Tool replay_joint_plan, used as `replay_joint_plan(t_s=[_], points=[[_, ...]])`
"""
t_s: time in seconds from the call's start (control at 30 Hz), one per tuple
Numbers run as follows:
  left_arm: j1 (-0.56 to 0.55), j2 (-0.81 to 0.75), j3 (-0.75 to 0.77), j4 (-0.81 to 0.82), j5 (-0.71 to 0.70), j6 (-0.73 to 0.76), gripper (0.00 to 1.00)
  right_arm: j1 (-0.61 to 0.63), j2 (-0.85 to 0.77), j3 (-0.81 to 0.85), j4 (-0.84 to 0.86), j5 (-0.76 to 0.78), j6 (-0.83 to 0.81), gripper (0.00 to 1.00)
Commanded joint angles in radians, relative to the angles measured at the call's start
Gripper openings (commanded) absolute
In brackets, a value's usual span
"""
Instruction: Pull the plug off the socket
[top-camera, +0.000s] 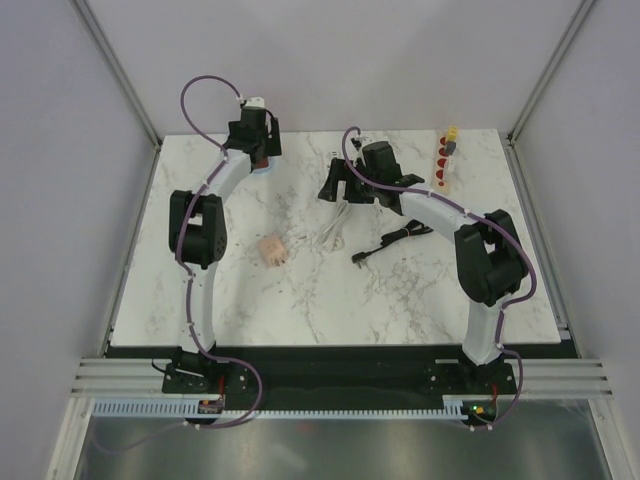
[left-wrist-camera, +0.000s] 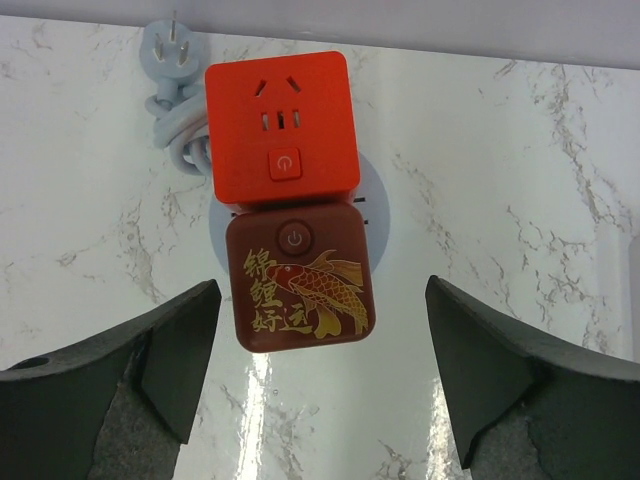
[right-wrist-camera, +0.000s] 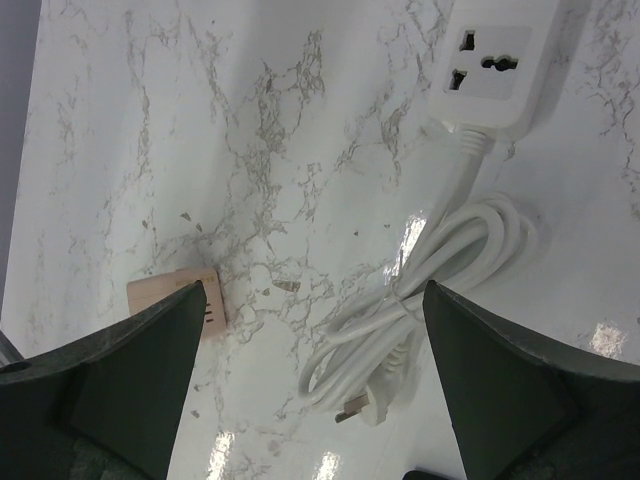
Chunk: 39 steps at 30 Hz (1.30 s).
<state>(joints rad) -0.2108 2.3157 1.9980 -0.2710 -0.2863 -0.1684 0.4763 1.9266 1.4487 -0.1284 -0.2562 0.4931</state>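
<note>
Left arm reaches to the far-left part of the white marble-patterned table (top-camera: 300, 300). Left gripper (left-wrist-camera: 322, 300) slants forward, jaws spread wide and holding nothing.

Below it, close to the back wall, sits the orange-red plastic cube socket (left-wrist-camera: 280, 125), top face showing pin slots and a round-marked button. A dark maroon square block with a gold fish print (left-wrist-camera: 300, 285) butts flush against the cube's near edge and carries its own power button. The seam between the two is tight; any pins are hidden. Both rest on a pale blue round base (left-wrist-camera: 380, 220). The two dark fingers (left-wrist-camera: 170, 350) flank the maroon block with a clear gap on each side.

A grey-blue cord (left-wrist-camera: 180, 125) is bundled by the cube's left side, its three-pin plug (left-wrist-camera: 163, 55) lying free by the wall.

Right gripper (right-wrist-camera: 315, 300) hovers over mid-table, jaws also wide apart and empty. Under it: a white power strip (right-wrist-camera: 495, 60) with its white coiled cable (right-wrist-camera: 400, 320). A small pink cube (right-wrist-camera: 160, 290) lies partly behind the left finger.

In the overhead view, a black cable (top-camera: 400, 238) lies under the right forearm, and a small rack of red pieces (top-camera: 443, 165) stands at the far right.
</note>
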Motion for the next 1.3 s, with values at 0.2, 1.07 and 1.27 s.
replay_joint_plan(t_s=[0.2,1.07,1.27], points=[[0.008,0.060,0.038,0.010,-0.042,0.056,0.91,0.004,0.000,0.006,0.001,-0.008,0.004,0.98],[0.028,-0.283,-0.447,-0.027,0.093,-0.054,0.02,0.033,0.181,0.148,-0.034,-0.048,0.038,0.98],[0.019,-0.394,-0.623,-0.019,0.147,-0.083,0.02,0.064,0.275,0.199,0.080,-0.101,0.134,0.98]])
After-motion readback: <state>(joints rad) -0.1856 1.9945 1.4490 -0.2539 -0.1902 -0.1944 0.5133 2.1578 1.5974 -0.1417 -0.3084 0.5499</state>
